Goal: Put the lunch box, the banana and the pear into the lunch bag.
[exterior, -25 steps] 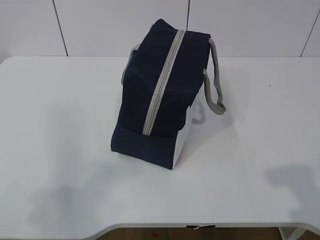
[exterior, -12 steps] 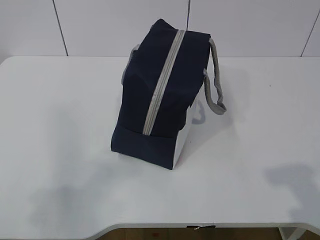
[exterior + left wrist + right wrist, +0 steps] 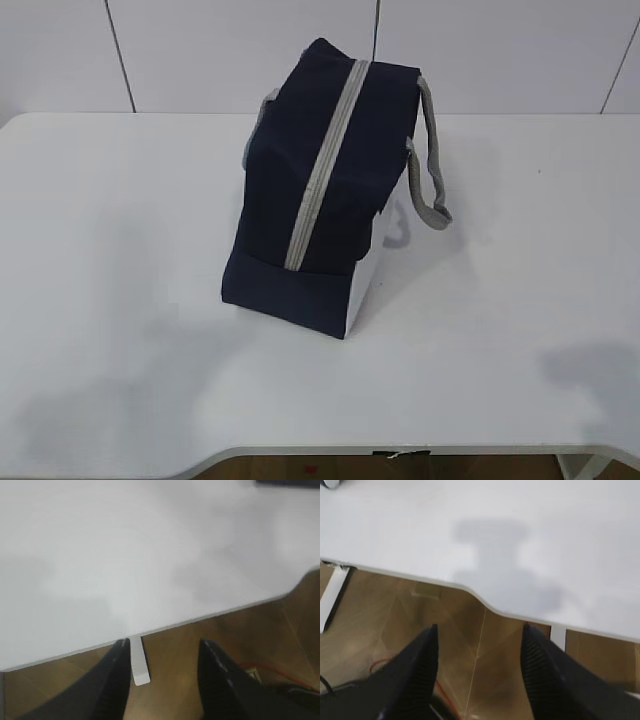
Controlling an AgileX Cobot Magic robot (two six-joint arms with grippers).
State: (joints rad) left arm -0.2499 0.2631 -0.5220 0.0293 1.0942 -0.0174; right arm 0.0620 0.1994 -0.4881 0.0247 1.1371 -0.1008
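Observation:
The dark navy lunch bag (image 3: 325, 190) stands in the middle of the white table (image 3: 130, 230), its grey zipper shut along the top, a grey strap handle (image 3: 432, 160) hanging on its right side. The lunch box, the banana and the pear are out of view. Neither gripper shows in the exterior view. In the left wrist view my left gripper (image 3: 162, 647) is open and empty, past the table's front edge, over the wooden floor. In the right wrist view my right gripper (image 3: 479, 632) is open and empty, also off the front edge.
The table's front edge has a curved cut-out (image 3: 490, 605). White table legs (image 3: 139, 662) show below the edge. A red cable (image 3: 385, 662) lies on the floor. A white panelled wall (image 3: 240, 50) stands behind the table.
The arm shadows on the front of the table have slid toward the front edge and outward. The bag has not moved.

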